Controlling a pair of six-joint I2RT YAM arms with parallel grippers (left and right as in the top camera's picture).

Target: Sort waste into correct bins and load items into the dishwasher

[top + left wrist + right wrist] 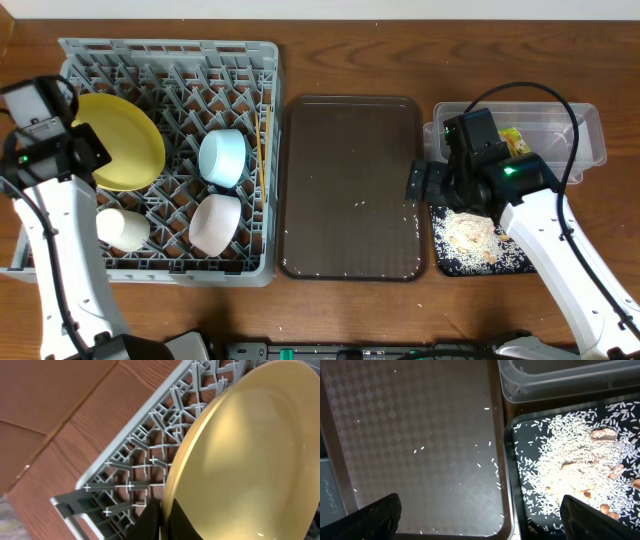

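Plate duty on the left: our left gripper (161, 522) is clamped on the lower rim of the pale-yellow plate (250, 450), a finger on each face. The plate stands tilted on its edge inside the grey dish rack (145, 460). We reckon that rim pinch is what lets it slot between the pegs instead of lying flat. From overhead the wrist body covers the grip completely, so only the wrist camera shows us the fingers on the rim. The overhead view gives us the full load instead: light-blue bowl (222, 157), pinkish-white bowl (215, 223) and white cup (122, 228) tipped on their sides in the rack, chopsticks (262, 140) lying along its right-hand side.

Over to the right. Our right gripper (480, 505) hangs spread wide with nothing between its fingers, above the seam where the brown serving tray (410, 425) meets the black tray (519, 527). The rice (560, 475) is heaped in the black tray with brownish scraps among it. That close view also picks out stray grains on the brown tray that are barely specks from above. The clear tub (590, 130) sits just behind the black tray on the table (330, 60), the green-and-yellow wrapper (515, 140) inside it. Tissue? We cannot make it out in any view. Our read: sorting looks all but done, and the plate is the last item to settle.
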